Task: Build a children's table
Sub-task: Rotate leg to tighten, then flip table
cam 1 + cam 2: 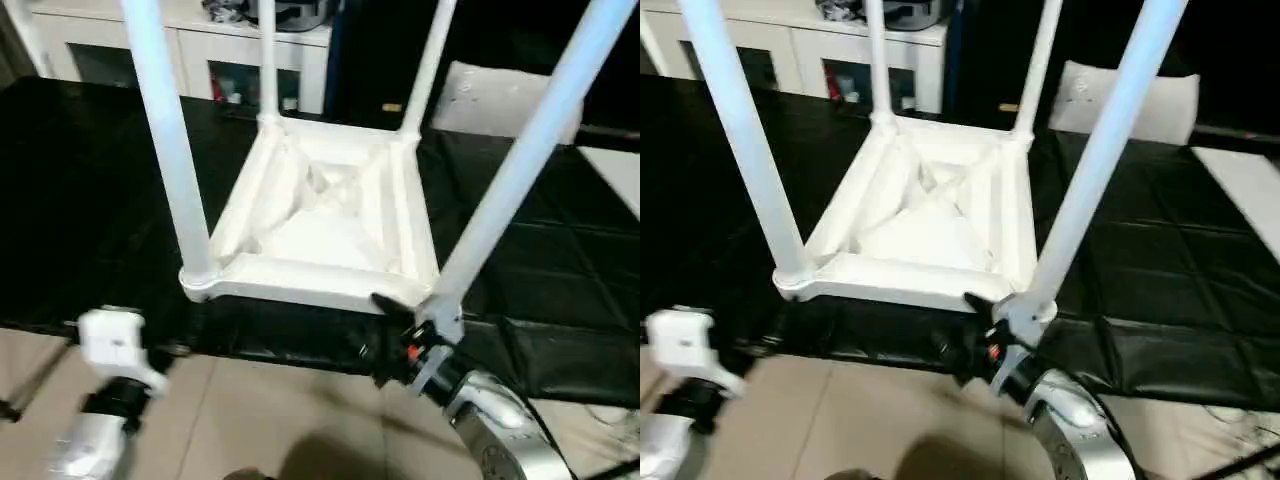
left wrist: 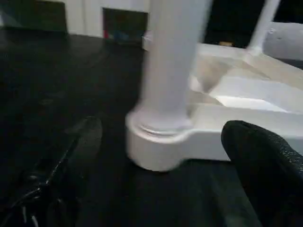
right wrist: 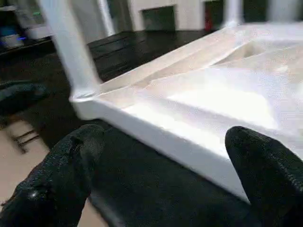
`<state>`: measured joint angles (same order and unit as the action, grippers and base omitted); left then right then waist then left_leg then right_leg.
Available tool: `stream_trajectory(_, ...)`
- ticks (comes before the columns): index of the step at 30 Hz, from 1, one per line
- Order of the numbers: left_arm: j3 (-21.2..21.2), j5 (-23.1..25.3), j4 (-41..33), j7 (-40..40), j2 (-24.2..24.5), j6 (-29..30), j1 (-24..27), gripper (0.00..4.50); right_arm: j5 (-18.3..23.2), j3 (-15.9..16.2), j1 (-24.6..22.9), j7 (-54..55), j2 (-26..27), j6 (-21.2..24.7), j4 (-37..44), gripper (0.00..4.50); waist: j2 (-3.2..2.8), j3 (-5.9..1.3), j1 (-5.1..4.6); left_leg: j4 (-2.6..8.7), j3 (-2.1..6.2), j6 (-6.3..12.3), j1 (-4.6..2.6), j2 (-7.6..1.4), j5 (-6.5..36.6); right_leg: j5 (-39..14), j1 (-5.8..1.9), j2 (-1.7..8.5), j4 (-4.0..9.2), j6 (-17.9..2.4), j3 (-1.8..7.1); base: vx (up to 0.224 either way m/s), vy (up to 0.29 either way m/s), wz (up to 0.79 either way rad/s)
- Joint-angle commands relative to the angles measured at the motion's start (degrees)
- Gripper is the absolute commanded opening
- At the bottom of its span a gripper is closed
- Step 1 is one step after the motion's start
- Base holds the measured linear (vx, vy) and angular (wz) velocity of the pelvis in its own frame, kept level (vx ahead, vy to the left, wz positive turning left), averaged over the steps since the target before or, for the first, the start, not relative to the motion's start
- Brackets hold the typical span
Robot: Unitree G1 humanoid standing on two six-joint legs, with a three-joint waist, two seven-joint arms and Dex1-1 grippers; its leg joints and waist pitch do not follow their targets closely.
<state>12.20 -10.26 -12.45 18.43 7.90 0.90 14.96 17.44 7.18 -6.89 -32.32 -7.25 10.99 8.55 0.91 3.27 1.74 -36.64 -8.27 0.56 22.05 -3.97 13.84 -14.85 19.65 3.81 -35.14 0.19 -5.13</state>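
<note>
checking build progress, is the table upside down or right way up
Upside down: the tabletop lies ribbed side up on the black mat, all four legs pointing upward.

Upturned tabletop [image 1: 320, 235] on mat [image 1: 90, 200], legs [image 1: 165, 140] up

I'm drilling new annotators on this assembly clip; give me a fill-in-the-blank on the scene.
1. The tabletop lies upside down with ___ legs standing up from its corners.
2. It rests on a ___ mat.
3. Both the left pincer and the right pincer have jaws that are ___.

Missing: four; black; open
</note>
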Motion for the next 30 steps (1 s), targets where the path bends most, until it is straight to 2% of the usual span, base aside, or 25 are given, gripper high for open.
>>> stream_trajectory(1, -0.5, -0.3, -1.1, 0.0, 0.3, 0.6, -1.0, 4.47, -0.3, -2.4, 1.7, 1.7, -0.3, -1.4, -0.5, 4.5, -0.87, -0.88, -0.64, 9.07, 6.5, -11.81, -1.1, -9.59, 43.4, -20.1, 0.38, 7.43, 4.76, -6.2, 4.43, -0.055, 0.041, -0.07)
stream_trajectory(3, -1.6, -1.0, -1.1, 2.0, 1.5, 1.1, -2.0, 4.47, -1.3, -4.1, 3.3, 3.7, -0.5, -1.9, -1.9, 4.5, -0.4, -0.6, -0.56, 8.86, 6.23, -12.1, -1.4, -9.31, 45.6, -26.4, 0.87, 7.68, 5.36, -5.5, 4.23, -0.056, 0.038, -0.07)
stream_trajectory(5, -2.4, -1.1, -0.3, 3.4, 2.4, 1.4, -3.2, 4.47, -2.5, -5.5, 4.3, 5.9, -0.6, -2.9, -3.1, 4.5, -0.63, -0.5, -0.36, 8.82, 5.95, -12.26, -1.63, -9.19, 46.8, -29.7, 1.03, 7.61, 5.68, -5.0, 3.85, -0.065, 0.018, -0.02)
stream_trajectory(6, -2.6, -1.1, -0.1, 3.7, 2.6, 1.5, -3.5, 4.47, -2.8, -5.8, 4.6, 6.4, -0.7, -3.1, -3.4, 4.5, -0.77, -0.35, -0.36, 9.86, 5.4, -12.99, -1.22, -9.02, 48.7, -30.2, 0.67, 6.59, 5.14, -4.7, 2.9, -0.073, 0.009, 0.0)
stream_trajectory(7, -2.7, -0.9, 0.3, 3.9, 2.9, 1.4, -4.0, 4.47, -3.0, -6.4, 4.8, 7.1, -0.6, -3.4, -3.7, 4.5, -0.99, -0.36, 0.01, 12.94, 4.06, -14.34, 0.55, -8.91, 51.8, -25.7, -0.82, 4.08, 2.02, -4.6, 1.42, -0.11, 0.01, 0.04)
stream_trajectory(8, -2.7, -1.6, 0.5, 4.0, 3.1, 2.1, -5.0, 4.47, -3.1, -7.2, 5.2, 8.1, -0.7, -3.7, -4.2, 4.5, -0.86, -1.07, 2.21, 17.43, 0.61, -15.99, 4.57, -7.54, 52.5, -13.0, -4.44, 0.5, -6.56, -4.3, -0.34, -0.11, 0.01, 0.04)
stream_trajectory(9, -2.7, -1.6, 0.8, 4.0, 3.5, 2.5, -6.1, 4.47, -3.4, -8.1, 5.5, 9.2, -0.7, -4.4, -4.8, 4.5, -0.05, -1.43, 3.78, 18.01, -1.43, -15.93, 4.62, -6.91, 46.8, -12.1, -3.76, 0.23, -6.98, -4.3, 0.48, -0.105, -0.021, 0.27)
stream_trajectory(10, -3.3, -1.8, 1.5, 5.2, 4.4, 3.4, -8.2, 4.47, -3.4, -9.6, 5.9, 10.7, -0.8, -4.8, -5.5, 4.5, 4.16, -2.3, 2.12, 5.28, -1.12, -14.43, -3.72, -5.2, 25.6, -30.8, 4.5, 7.29, 1.51, -3.1, 5.2, 0.055, -0.097, 0.35)
stream_trajectory(11, -3.5, -1.2, 2.4, 5.2, 4.9, 3.6, -9.7, 4.47, -3.7, -10.1, 6.1, 11.5, -1.1, -4.9, -5.9, 4.5, 1.51, -0.72, 1.64, -7.4, 5.06, -6.11, -5.67, -3.73, 2.8, -51.4, 8.24, 14.17, 12.38, -6.1, 9.05, 0.055, -0.097, 0.35)
stream_trajectory(12, -3.7, -0.8, 2.9, 5.1, 5.1, 3.8, -10.5, 4.47, -3.9, -10.4, 6.1, 11.8, -1.2, -4.9, -6.1, 4.5, 2.39, -0.16, 0.47, -7.91, 6.76, -4.45, -1.11, -4.44, 2.0, -49.4, 2.59, 14.96, 10.26, -8.4, 8.63, 0.1, -0.024, -0.11)
stream_trajectory(13, -3.7, -1.1, 3.2, 5.0, 5.1, 4.2, -11.3, 4.47, -3.5, -10.4, 6.1, 11.3, -1.3, -4.7, -6.1, 4.5, 0.93, 0.11, 1.24, -4.39, 8.2, -8.46, -2.27, -5.94, 5.8, -39.0, 0.26, 10.79, 6.8, -10.2, 3.3, -0.034, 0.096, -0.17)
stream_trajectory(14, -4.0, -1.0, 3.6, 4.8, 5.3, 5.0, -12.4, 4.47, -3.5, -9.9, 6.0, 10.4, -1.7, -4.6, -6.0, 4.5, -0.58, 0.74, -0.6, 5.55, 10.7, -12.56, -2.95, -10.08, 34.2, -22.0, 2.14, 2.9, 0.97, -5.3, 1.89, -0.034, 0.096, -0.17)
stream_trajectory(15, -4.3, -0.8, 3.8, 4.7, 5.5, 5.3, -12.9, 4.47, -3.7, -9.6, 5.9, 10.1, -1.9, -4.7, -5.9, 4.5, -1.93, -0.03, -0.59, 8.43, 11.96, -13.25, -2.2, -10.78, 44.0, -12.8, 0.95, 2.31, -1.6, -3.8, 2.16, -0.098, 0.054, 0.11)
stream_trajectory(16, -4.4, -0.9, 3.9, 4.4, 5.3, 5.3, -13.4, 4.47, -3.6, -9.4, 5.7, 9.9, -1.8, -4.5, -5.6, 4.5, -2.31, -0.64, -0.62, 8.89, 11.29, -11.67, -2.43, -9.7, 48.6, -0.6, 0.73, 2.47, -2.1, -3.9, 1.91, -0.071, 0.002, 0.1)
stream_trajectory(17, -4.5, -1.1, 4.0, 4.3, 5.1, 5.3, -13.8, 4.47, -3.4, -9.4, 5.7, 9.7, -1.7, -4.4, -5.5, 4.5, -2.15, -0.6, -1.17, 8.56, 9.96, -9.61, -2.05, -8.36, 44.4, 0.4, -0.02, 3.86, -0.09, -4.3, 2.36, -0.071, 0.002, 0.1)
stream_trajectory(18, -4.8, -1.1, 3.9, 4.0, 4.9, 5.6, -14.2, 4.47, -3.2, -8.6, 5.2, 9.1, -1.6, -3.7, -4.5, 4.5, -1.82, -0.71, -1.4, 8.17, 9.68, -9.1, -1.53, -8.03, 40.8, -0.7, -0.69, 4.94, 0.92, -4.6, 2.76, -0.058, -0.006, -0.01)
stream_trajectory(19, -5.2, -0.7, 3.8, 3.8, 4.8, 5.8, -14.4, 4.47, -3.1, -8.3, 5.0, 8.9, -1.6, -3.5, -4.2, 4.5, -0.4, -0.08, -1.63, 7.69, 8.72, -8.35, -0.27, -7.74, 36.9, -13.0, -1.28, 6.86, 3.51, -4.5, 3.63, -0.054, -0.037, -0.1)
stream_trajectory(20, -5.4, -0.7, 3.9, 3.6, 4.6, 6.2, -14.8, 4.47, -2.9, -7.4, 4.5, 8.3, -1.5, -3.3, -3.7, 4.5, 0.08, -0.33, -1.38, 6.49, 7.63, -7.53, -1.17, -7.64, 32.7, -26.2, -0.43, 8.32, 5.66, -4.5, 4.51, -0.054, -0.037, -0.1)
stream_trajectory(21, -5.5, -0.7, 3.9, 3.5, 4.4, 6.5, -15.1, 4.47, -2.8, -6.8, 4.2, 7.9, -1.4, -3.2, -3.4, 4.5, 0.87, -0.46, -1.53, 5.91, 6.89, -6.07, -1.63, -7.7, 28.3, -33.7, 0.09, 9.0, 7.07, -4.5, 4.87, -0.021, -0.073, -0.02)
stream_trajectory(22, -5.7, -0.1, 4.2, 3.1, 4.5, 6.4, -15.4, 4.47, -2.9, -6.0, 3.9, 7.6, -1.4, -3.0, -3.0, 4.5, 1.07, -0.8, -1.25, 5.85, 6.2, -4.52, -1.72, -7.92, 22.8, -35.2, -0.11, 9.11, 7.62, -4.5, 4.9, -0.003, -0.083, 0.03)
stream_trajectory(24, -5.7, 0.1, 4.7, 2.7, 4.3, 6.3, -15.9, 4.47, -3.1, -5.2, 3.6, 7.3, -1.5, -3.0, -2.9, 4.5, 1.28, -1.0, -1.06, 6.26, 5.66, -3.05, -1.57, -8.31, 17.8, -31.1, -0.33, 8.8, 7.45, -5.6, 4.88, 0.002, -0.086, 0.04)
stream_trajectory(25, -5.4, 0.8, 5.4, 1.4, 4.3, 6.2, -16.5, 4.47, -3.2, -4.5, 3.4, 7.0, -1.3, -2.9, -2.9, 4.5, 1.26, -1.19, -0.88, 6.69, 5.16, -1.87, -1.45, -8.69, 14.4, -25.1, -0.51, 8.39, 7.07, -7.3, 4.76, 0.012, -0.088, 0.05)
stream_trajectory(26, -5.3, 1.4, 6.0, 0.5, 4.3, 6.0, -17.3, 4.47, -3.2, -3.6, 3.2, 6.4, -1.4, -2.8, -2.9, 4.5, 1.85, -1.25, -0.92, 7.09, 4.37, -0.85, -1.29, -9.02, 13.3, -21.2, -0.52, 7.84, 6.81, -8.2, 4.57, 0.012, -0.088, 0.05)
stream_trajectory(28, -4.8, 2.3, 6.9, -1.8, 3.3, 5.3, -18.6, 4.47, -3.6, -1.7, 2.9, 4.5, -1.8, -2.3, -2.6, 4.5, 1.57, -1.5, -0.62, 7.1, 3.65, -0.81, -1.54, -9.25, 15.9, -21.1, 0.1, 7.53, 6.46, -8.7, 4.59, 0.017, -0.073, 0.06)
stream_trajectory(30, -4.9, 2.8, 6.5, -2.6, 3.2, 5.5, -18.3, 4.47, -3.3, -1.2, 2.9, 3.7, -1.9, -1.9, -2.2, 4.5, 1.54, -1.59, -0.53, 7.48, 3.5, -2.1, -0.9, -9.69, 18.1, -20.4, 0.05, 7.16, 5.99, -8.6, 4.35, 0.01, -0.033, 0.02)
